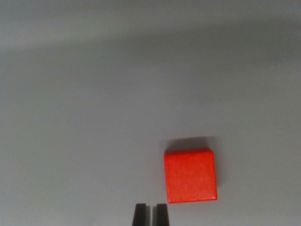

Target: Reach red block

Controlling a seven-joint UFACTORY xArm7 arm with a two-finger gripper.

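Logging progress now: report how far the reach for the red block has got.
Done: the red block is in the wrist view. In hand: the gripper sits close, fingertips nearly together, just to the wrist view's left of the block, not touching. Left: shifting right to meet it.

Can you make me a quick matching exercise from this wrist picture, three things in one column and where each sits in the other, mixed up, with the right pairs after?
Things:
1. red block
2. gripper
3. block's shadow

Places:
A. bottom edge of the wrist view, jaws nearly together
B. lower part of the view, toward the wrist view's right
C. a dark band on the grey surface just above the block

Pairs: 1-B, 2-A, 3-C
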